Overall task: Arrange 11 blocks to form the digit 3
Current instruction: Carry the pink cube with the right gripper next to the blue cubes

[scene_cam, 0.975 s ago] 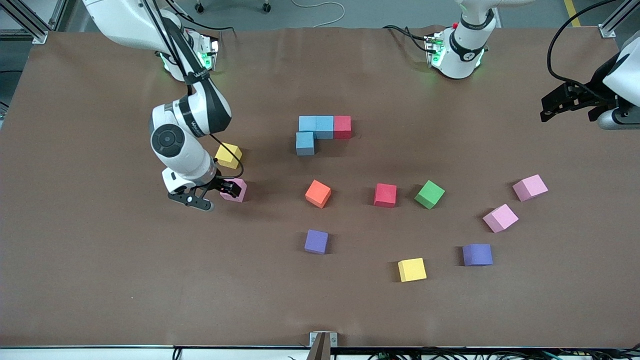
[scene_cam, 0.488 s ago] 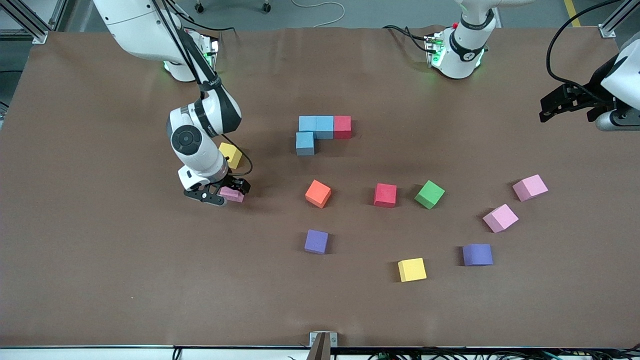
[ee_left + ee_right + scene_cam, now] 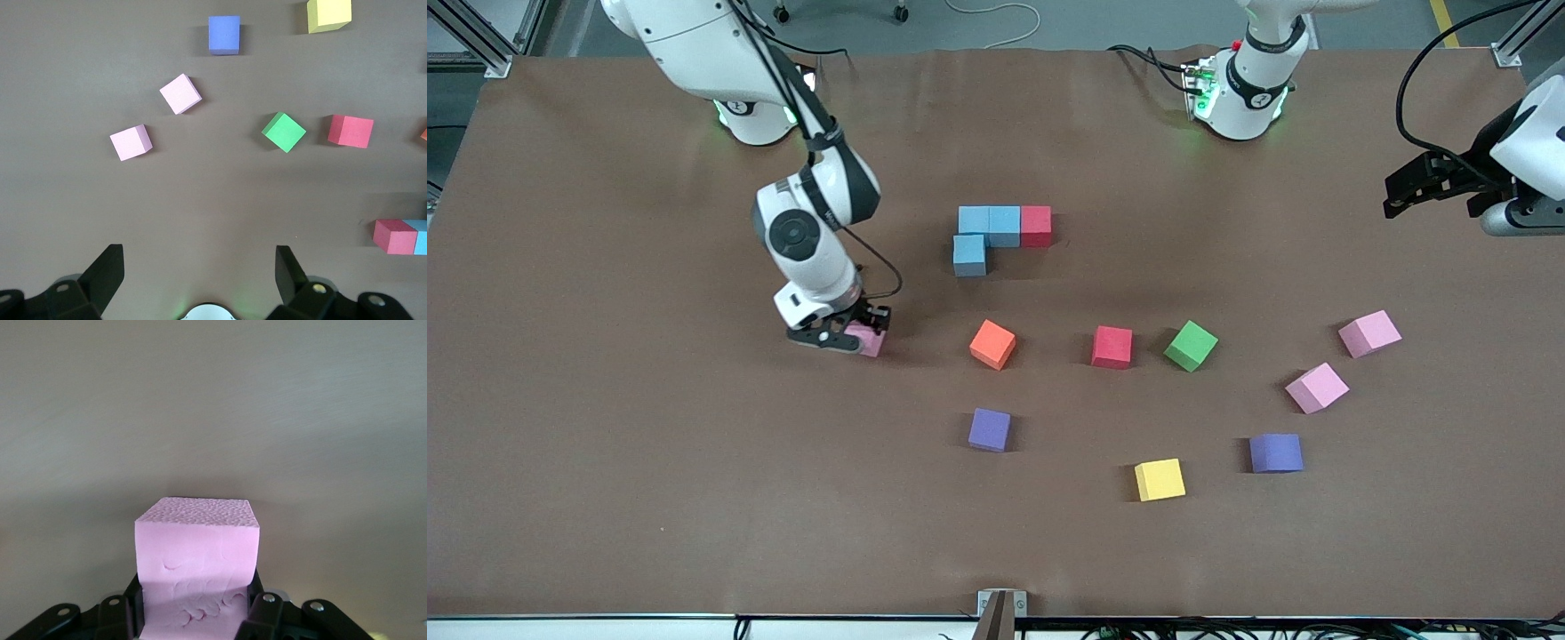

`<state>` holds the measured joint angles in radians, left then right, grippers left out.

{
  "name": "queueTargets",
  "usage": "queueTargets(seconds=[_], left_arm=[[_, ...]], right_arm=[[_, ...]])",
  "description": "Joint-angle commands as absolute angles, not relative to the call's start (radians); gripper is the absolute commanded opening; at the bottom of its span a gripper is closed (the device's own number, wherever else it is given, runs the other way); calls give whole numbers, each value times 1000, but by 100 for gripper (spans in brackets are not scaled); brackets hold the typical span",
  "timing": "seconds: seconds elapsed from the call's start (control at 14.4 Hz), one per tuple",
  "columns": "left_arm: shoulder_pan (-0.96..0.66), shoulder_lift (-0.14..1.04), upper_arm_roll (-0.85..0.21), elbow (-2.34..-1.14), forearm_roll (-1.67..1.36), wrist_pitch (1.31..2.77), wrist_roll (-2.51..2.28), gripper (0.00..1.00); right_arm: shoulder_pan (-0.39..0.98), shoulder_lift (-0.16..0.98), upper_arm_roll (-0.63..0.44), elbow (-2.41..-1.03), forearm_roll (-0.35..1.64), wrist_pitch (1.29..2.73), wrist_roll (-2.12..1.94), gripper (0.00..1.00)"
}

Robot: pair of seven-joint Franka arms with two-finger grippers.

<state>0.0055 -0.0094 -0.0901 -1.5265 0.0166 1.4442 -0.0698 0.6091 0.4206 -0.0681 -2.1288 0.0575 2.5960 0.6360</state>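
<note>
My right gripper (image 3: 863, 336) is shut on a pink block (image 3: 870, 342) low at the table; the foam is dented between its fingers (image 3: 257, 613). Three light blue blocks (image 3: 989, 224) and a red block (image 3: 1036, 225) lie joined in an L at the table's middle. Loose blocks lie nearer the front camera: orange (image 3: 992, 344), red (image 3: 1112, 347), green (image 3: 1190, 346), two pink (image 3: 1316, 388), two purple (image 3: 990, 430), yellow (image 3: 1159, 479). My left gripper (image 3: 1405, 191) hangs open over the left arm's end of the table and waits, its jaws wide apart and empty (image 3: 200, 280).
The left wrist view looks down on the green block (image 3: 283, 132), the red block (image 3: 350, 131) and the two pink blocks (image 3: 180, 93). The brown table cover (image 3: 649, 462) is bare toward the right arm's end, nearer the front camera.
The right gripper has come down and shut on the pink block. The left arm has barely moved.
</note>
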Motion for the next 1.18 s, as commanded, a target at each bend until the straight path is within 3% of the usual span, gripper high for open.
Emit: queueTargets(seconds=[0.0,0.42,0.84,1.11], left_arm=[[24,-32,-92,-1546,14,1447,-58,100],[26,-32,-92,-1555,14,1445,-55,100],[26,-32,-92,-1555,14,1445,-55,100],[29,-29,-92,-1555,14,1451,-55,100]], right_arm=[[704,411,-72,-2094,49,2595,634,0],[848,483,-67,-2008,63,2588,765,0],[890,517,-67,-1934,63,2467,802,0],[900,517,-67,-1934,63,2476,805,0]])
